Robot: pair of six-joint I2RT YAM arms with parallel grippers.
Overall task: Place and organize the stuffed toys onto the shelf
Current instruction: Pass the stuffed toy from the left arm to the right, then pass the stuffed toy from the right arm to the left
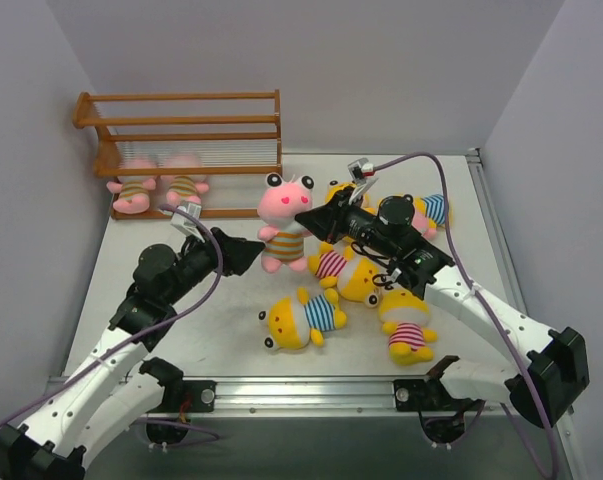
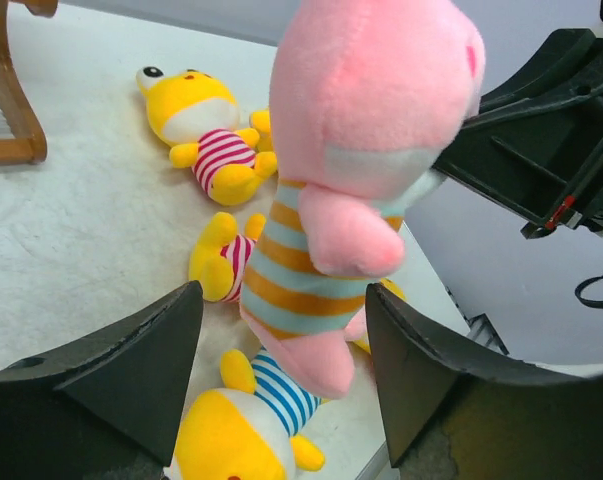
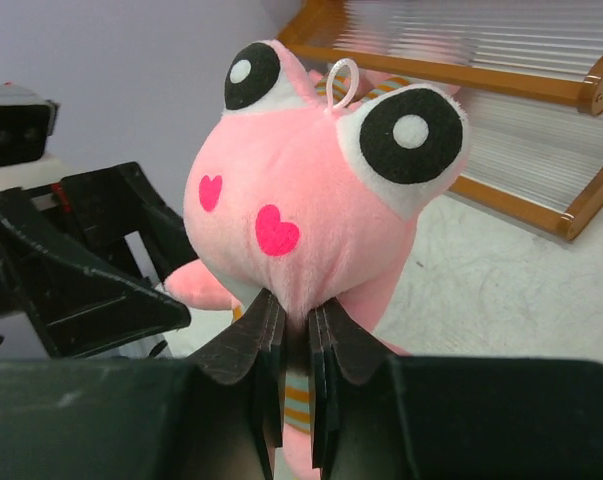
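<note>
A pink stuffed toy (image 1: 284, 215) in a tan-striped shirt hangs upright above the table's middle. My right gripper (image 1: 306, 218) is shut on the underside of its head (image 3: 321, 200), with the jaws (image 3: 296, 310) pinching the plush below its cheeks. My left gripper (image 1: 251, 255) stands open just left of the toy's body (image 2: 311, 270), its fingers (image 2: 151, 350) apart from the plush. The shelf (image 1: 181, 125) stands at the back left, and two pink toys (image 1: 133, 190) (image 1: 184, 185) lie at its lowest tier.
Several yellow toys lie on the table to the right of centre: a blue-striped one (image 1: 301, 320), pink-striped ones (image 1: 406, 335) (image 1: 346, 270), and another blue-striped one (image 1: 431, 210) behind the right arm. Grey walls enclose the table.
</note>
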